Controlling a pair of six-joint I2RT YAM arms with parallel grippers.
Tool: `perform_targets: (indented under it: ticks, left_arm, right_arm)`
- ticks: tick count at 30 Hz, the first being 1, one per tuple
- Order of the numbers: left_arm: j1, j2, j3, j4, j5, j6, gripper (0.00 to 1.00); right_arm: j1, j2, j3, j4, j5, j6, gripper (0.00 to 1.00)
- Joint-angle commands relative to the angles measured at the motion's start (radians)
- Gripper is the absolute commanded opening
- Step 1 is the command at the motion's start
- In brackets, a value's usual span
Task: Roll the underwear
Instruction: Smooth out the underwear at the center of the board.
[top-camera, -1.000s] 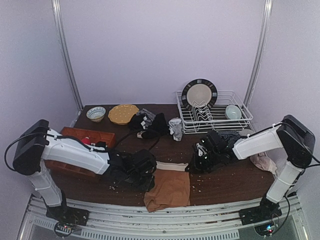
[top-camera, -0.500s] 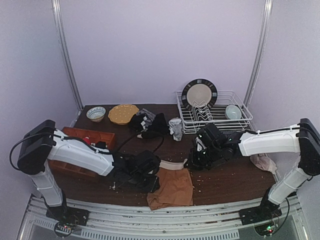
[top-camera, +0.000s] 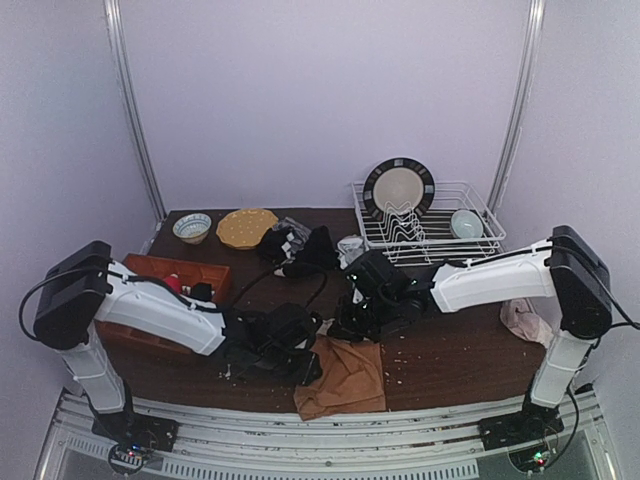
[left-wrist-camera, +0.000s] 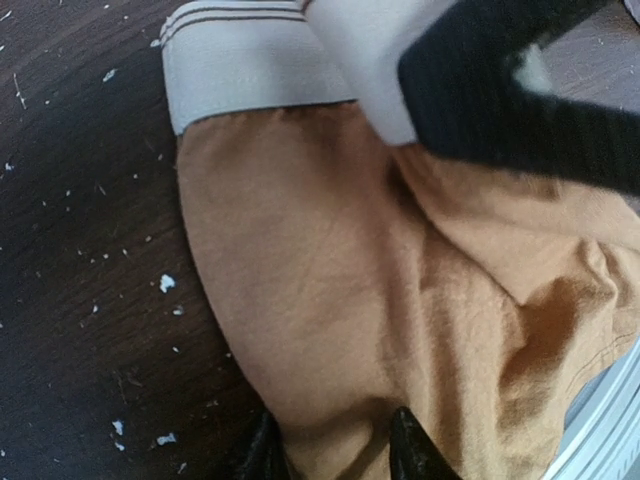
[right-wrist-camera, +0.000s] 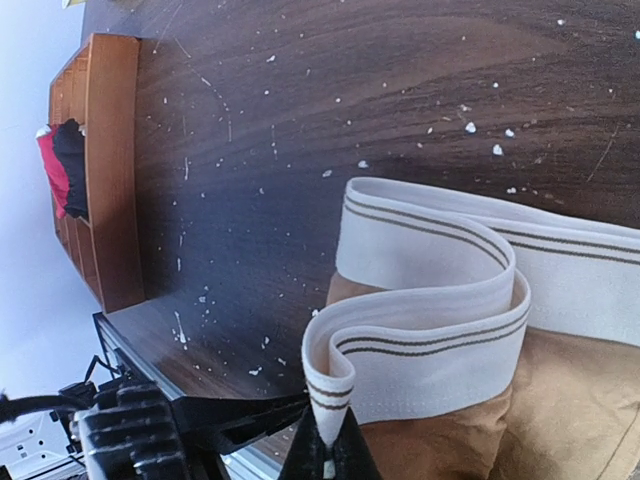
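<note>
Near the front of the table (top-camera: 450, 360), the waistband (right-wrist-camera: 430, 320) of the tan-brown underwear (top-camera: 345, 378) has been carried leftward and doubled over, pinched by the right gripper (right-wrist-camera: 328, 455) (whether the left gripper (left-wrist-camera: 335, 455) grips cannot be told); rolling is begun.

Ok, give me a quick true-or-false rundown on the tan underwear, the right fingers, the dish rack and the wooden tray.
1. The right fingers pinch the white striped waistband of the tan-brown cloth underwear. True.
2. That waistband lies flat on the dark wooden table. False: it is folded back on itself in a loop.
3. The round black-rimmed plate stands upright in the white wire rack. True.
4. The reddish wooden tray is empty. False: red and black items sit in it.
5. The underwear is fully rolled. False: its tan body is mostly spread out.
</note>
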Motion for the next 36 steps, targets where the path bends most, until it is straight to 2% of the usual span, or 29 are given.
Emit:
perform_targets:
  ticks: [1, 13, 16, 18, 21, 25, 30, 36]
  left_arm:
    - [0.004, -0.021, -0.042, -0.005, 0.004, -0.01, 0.37]
    - [0.004, -0.023, -0.062, -0.006, 0.011, -0.017, 0.37]
    - [0.003, -0.055, -0.065, -0.025, 0.009, -0.023, 0.38]
    - [0.001, -0.1, -0.07, -0.05, 0.008, -0.033, 0.45]
    - [-0.009, -0.188, -0.092, -0.076, -0.003, -0.054, 0.57]
    - [-0.01, -0.247, -0.125, -0.078, 0.069, -0.095, 0.66]
    - [-0.01, -0.232, -0.176, 0.027, 0.204, -0.194, 0.66]
    - [-0.033, -0.268, -0.248, 0.084, 0.23, -0.293, 0.68]
  right_arm:
    - [-0.019, -0.016, -0.002, -0.027, 0.066, -0.021, 0.0]
    - [-0.137, -0.165, -0.191, -0.174, 0.196, -0.155, 0.0]
    - [-0.139, -0.174, -0.158, -0.23, 0.173, -0.21, 0.26]
    - [-0.13, -0.209, -0.141, -0.263, 0.191, -0.232, 0.44]
    - [-0.102, -0.254, -0.095, -0.312, 0.244, -0.264, 0.57]
    - [-0.028, -0.241, -0.012, -0.352, 0.289, -0.28, 0.58]
    - [0.047, -0.132, 0.023, -0.242, 0.175, -0.255, 0.53]
    - [0.122, 0.002, 0.055, -0.173, 0.118, -0.244, 0.42]
